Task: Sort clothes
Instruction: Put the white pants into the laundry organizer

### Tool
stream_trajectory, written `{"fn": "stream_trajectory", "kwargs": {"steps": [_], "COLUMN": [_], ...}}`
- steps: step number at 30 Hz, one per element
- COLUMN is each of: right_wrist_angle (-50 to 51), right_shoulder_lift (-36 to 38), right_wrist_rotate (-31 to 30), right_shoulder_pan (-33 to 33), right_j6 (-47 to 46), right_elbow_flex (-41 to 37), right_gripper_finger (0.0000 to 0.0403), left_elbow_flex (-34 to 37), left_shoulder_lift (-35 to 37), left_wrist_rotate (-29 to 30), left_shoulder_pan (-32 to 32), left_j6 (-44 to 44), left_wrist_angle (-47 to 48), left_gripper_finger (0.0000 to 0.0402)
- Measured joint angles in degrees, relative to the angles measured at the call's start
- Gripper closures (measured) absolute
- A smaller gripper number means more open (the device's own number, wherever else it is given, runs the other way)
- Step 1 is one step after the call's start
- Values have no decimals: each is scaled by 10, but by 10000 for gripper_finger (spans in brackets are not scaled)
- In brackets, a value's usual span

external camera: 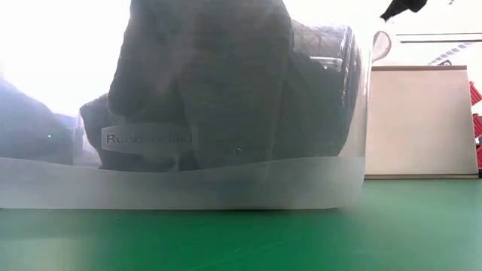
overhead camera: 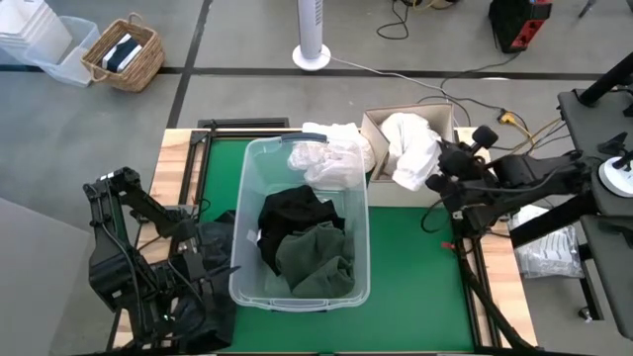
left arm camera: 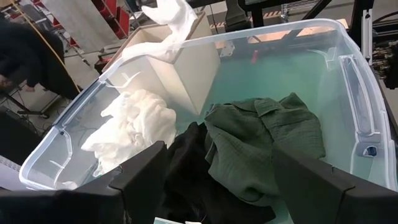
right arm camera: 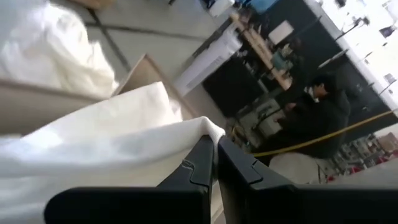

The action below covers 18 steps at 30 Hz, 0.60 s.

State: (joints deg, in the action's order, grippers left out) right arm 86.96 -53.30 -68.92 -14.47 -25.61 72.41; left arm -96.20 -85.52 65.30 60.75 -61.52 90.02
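**White garment pinched at the box, darks heaped in the tub**

A white garment (overhead camera: 413,148) spills over the lower edge of the beige cardboard box (overhead camera: 374,127) in the upper right of the high view, its long axis running from the box's interior down toward the green mat (overhead camera: 415,267). The right gripper (overhead camera: 442,170) sits at its lower right edge; in the right wrist view the two dark fingers (right arm camera: 205,163) press together on a fold of the white cloth (right arm camera: 93,134), gripping it.

Left of the box, the clear plastic tub (overhead camera: 242,267) stands at the centre of the frame, long axis running top to bottom. Inside it a black garment (overhead camera: 295,216) lies across the middle and a dark green garment (overhead camera: 316,259) fills the lower end; a second white garment (overhead camera: 329,158) is bunched outside the tub, beyond its upper end, touching the box. In the left wrist view the green piece (left arm camera: 264,146) lies crumpled, collar turned toward the tub's far wall, beside the black one (left arm camera: 186,168).

The left gripper (overhead camera: 193,259) waits at the lower left, just outside the tub's left wall, above a dark garment (overhead camera: 213,297) heaped on the mat; its fingers (left arm camera: 146,171) stand spread apart, holding nothing.

Open mat lies to the right of the tub, between it and the table's wooden edge (overhead camera: 477,287). From table height, the tub's frosted wall (external camera: 188,184) fills most of the frame, with bare mat before it.
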Motion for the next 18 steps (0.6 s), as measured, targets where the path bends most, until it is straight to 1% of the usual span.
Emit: {"fn": "stream_trajectory", "kwargs": {"steps": [6, 10, 14, 18], "right_wrist_angle": [1, 0, -2, -2], "right_shoulder_lift": [0, 1, 4, 4], "right_wrist_rotate": [72, 104, 156, 209], "right_shoulder_pan": [51, 92, 151, 227], "right_j6": [-9, -16, -27, -42], "right_elbow_flex": [-29, -33, -31, -31], "right_gripper_finger": [394, 394, 394, 394], "left_elbow_flex": [1, 3, 3, 3], "left_shoulder_lift": [0, 0, 0, 0], "left_wrist_rotate": [1, 1, 2, 2], "left_shoulder_pan": [0, 0, 0, 0], "left_j6": [0, 0, 0, 0], "left_wrist_angle": [0, 0, 0, 0], "left_gripper_finger": [138, 138, 138, 138]}}
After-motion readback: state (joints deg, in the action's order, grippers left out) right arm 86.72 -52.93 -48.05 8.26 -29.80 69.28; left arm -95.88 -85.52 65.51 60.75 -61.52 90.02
